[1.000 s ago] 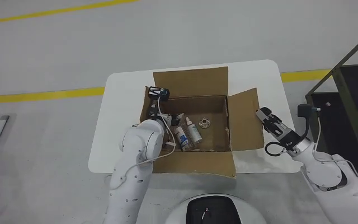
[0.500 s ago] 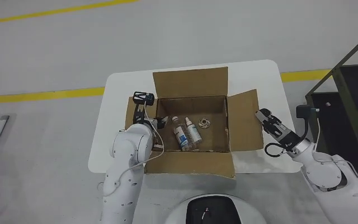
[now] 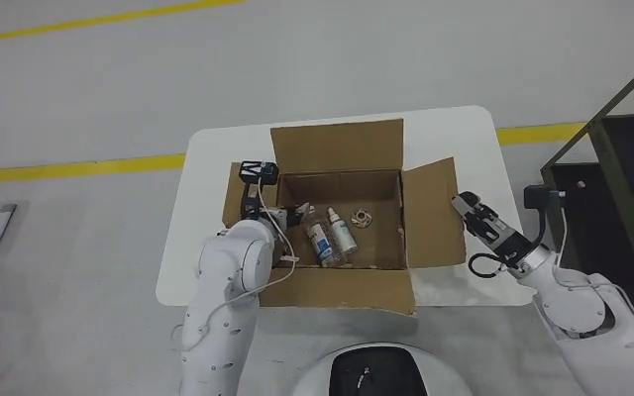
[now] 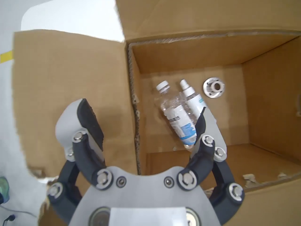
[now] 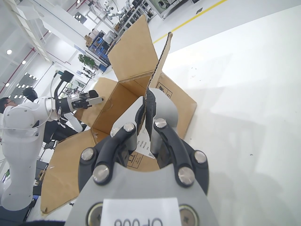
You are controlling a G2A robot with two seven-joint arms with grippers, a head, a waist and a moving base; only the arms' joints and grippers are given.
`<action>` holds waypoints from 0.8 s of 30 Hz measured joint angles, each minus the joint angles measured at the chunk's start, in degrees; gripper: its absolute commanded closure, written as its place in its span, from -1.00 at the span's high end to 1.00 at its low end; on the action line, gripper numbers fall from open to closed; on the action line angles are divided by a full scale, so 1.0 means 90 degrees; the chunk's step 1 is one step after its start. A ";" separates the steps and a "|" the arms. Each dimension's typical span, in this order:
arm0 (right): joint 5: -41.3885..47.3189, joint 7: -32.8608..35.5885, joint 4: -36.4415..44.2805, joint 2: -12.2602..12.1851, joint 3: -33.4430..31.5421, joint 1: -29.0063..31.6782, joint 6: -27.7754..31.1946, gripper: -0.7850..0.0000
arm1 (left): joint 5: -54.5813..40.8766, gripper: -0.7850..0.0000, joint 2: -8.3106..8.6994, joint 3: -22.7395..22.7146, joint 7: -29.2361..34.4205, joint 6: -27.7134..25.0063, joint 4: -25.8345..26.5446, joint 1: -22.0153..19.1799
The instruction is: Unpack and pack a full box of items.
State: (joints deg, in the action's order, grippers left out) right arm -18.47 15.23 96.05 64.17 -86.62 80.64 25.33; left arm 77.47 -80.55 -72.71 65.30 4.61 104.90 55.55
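**Open box on a table, an arm at each side**

A cardboard box (image 3: 342, 289) stands open on a white table (image 3: 223, 148); on its floor a clear bottle (image 4: 176, 121) and a spray bottle (image 4: 191, 96) lie side by side, touching, with a metal flange (image 4: 213, 87) near them; the left gripper (image 4: 144, 116) hangs empty, fingers spread, above the box's left wall; the right gripper (image 5: 147, 109) is clenched on the edge of the right flap (image 3: 436, 223).

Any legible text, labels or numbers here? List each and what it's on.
Clear bottle label: blurred, unreadable.
Spray bottle label: too small.
Box side wall, symbols and sticker: too small.
Tag on right gripper base: upside down, cut by frame edge, not readable whole.
Nothing quotable.
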 measured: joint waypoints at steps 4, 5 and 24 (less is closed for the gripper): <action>-0.0019 -0.0011 0.0106 0.0003 0.0000 0.0020 -0.0007 -1.00 | -0.0498 1.00 -0.0101 0.0565 -0.0056 -0.0039 0.0011 -0.0279; -0.0033 -0.0020 0.0135 0.0004 0.0008 0.0029 -0.0010 -1.00 | -0.0616 1.00 -0.0135 0.0757 -0.0063 -0.0021 -0.0051 -0.0354; -0.0145 -0.0079 0.0269 0.0007 -0.0057 0.0234 0.0041 -1.00 | -0.0047 1.00 -0.0275 0.1708 0.0730 0.0616 -0.1135 -0.0401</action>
State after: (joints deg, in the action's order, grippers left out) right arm -19.78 14.53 98.48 64.24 -87.14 82.75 25.71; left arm 77.05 -83.02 -57.34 71.87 10.16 94.69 51.94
